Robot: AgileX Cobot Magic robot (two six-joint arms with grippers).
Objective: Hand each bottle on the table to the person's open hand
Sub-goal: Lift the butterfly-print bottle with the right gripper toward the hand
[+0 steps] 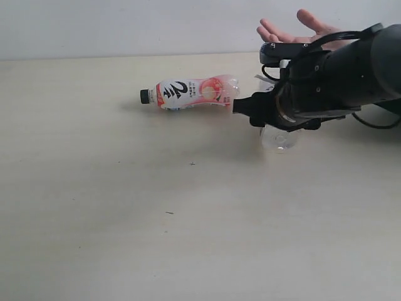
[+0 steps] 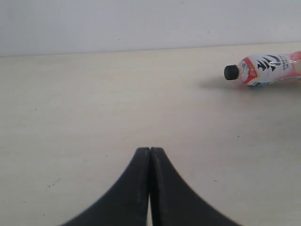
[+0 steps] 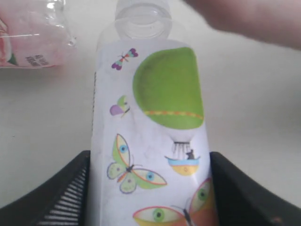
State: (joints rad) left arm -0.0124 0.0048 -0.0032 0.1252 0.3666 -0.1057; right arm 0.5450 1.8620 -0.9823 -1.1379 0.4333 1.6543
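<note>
The green-patch bottle (image 3: pixel 160 94) is held up off the counter (image 1: pixel 125 219) between the right claw (image 3: pixel 150 157) fingers, which are close on both sides. The pink-and-white bottle (image 1: pixel 188 93) lies nearby, on its side. The open hand (image 1: pixel 301 28) hovers behind. The left claw (image 2: pixel 150 149) is pressed together.

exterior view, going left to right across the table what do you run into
black cap → pink-and-white bottle lying on its side → right gripper → right arm
</note>
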